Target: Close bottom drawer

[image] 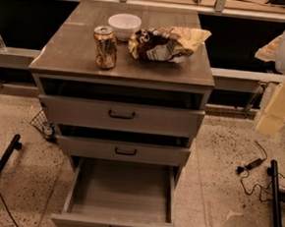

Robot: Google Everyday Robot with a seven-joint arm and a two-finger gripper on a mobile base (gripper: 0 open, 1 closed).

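Currently | grey wood-laminate bottom drawer (121,192) pulled out toward near side | pale gripper (277,110) at right edge, well apart | grip: cannot tell

Lab: loose cables (253,164), speckled floor (223,146).

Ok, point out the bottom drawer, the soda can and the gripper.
bottom drawer (121,192): camera view, bare grey floor inside it.
soda can (105,47): camera view, middle of its side.
gripper (273,116): camera view, pale lower end, at the right edge.
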